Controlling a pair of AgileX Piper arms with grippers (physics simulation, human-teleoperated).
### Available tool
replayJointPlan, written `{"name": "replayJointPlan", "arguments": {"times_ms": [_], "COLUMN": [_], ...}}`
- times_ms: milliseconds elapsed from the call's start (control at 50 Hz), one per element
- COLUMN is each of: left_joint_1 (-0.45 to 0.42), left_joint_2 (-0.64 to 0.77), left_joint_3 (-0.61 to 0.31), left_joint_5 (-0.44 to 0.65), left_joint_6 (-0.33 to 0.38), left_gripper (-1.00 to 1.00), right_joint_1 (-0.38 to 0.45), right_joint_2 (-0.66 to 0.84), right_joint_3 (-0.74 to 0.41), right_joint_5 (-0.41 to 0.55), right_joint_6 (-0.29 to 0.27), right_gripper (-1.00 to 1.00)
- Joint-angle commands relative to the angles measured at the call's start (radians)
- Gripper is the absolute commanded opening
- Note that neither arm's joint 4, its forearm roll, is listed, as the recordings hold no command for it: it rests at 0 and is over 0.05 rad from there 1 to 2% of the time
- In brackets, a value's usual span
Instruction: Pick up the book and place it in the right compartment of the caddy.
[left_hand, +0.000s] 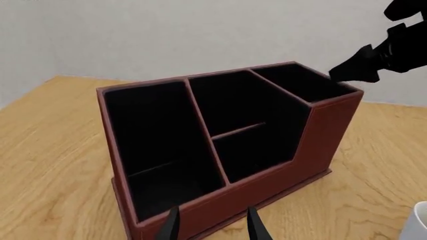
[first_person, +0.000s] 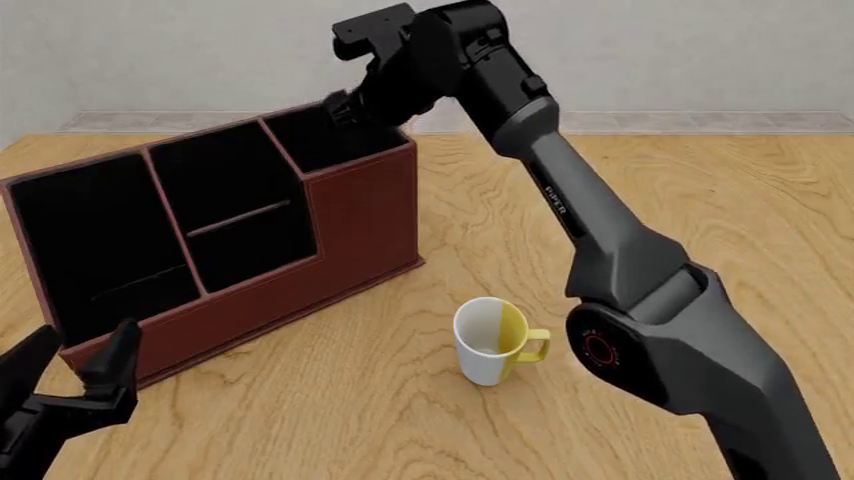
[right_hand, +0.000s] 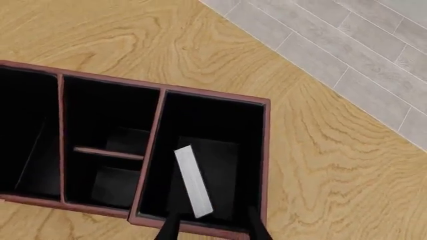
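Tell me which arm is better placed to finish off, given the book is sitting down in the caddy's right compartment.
Right. The right gripper hangs open directly above the right compartment, with the book below it. It probably only needs to lift clear. The left gripper sits low at the caddy's opposite front corner.

A white mug (first_person: 491, 342) with yellow handle stands upright on the wooden table (first_person: 747, 200).

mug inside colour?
Yellow inside, white outside, with a yellow handle: the mug shows best in the front view.
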Motion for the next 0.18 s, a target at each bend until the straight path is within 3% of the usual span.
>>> {"name": "replayJointPlan", "arguments": {"times_ms": [20,180], "left_joint_1": [-0.001,-0.006], "left_joint_2": [0.011,-0.107], "left_joint_3": [0.0,0.0], "left_joint_5": [-0.013,0.099], "left_joint_6": [0.006,0.015], "left_gripper": [1.0,1.0], "right_joint_1": [0.006,0.025], "right_joint_2": [-0.038,-0.077], "right_joint_3": [-0.002,-0.001], "right_joint_5": [0.005,-0.001], "right_joint_6": [-0.008,-0.009], "right_gripper": [1.0,1.0]}}
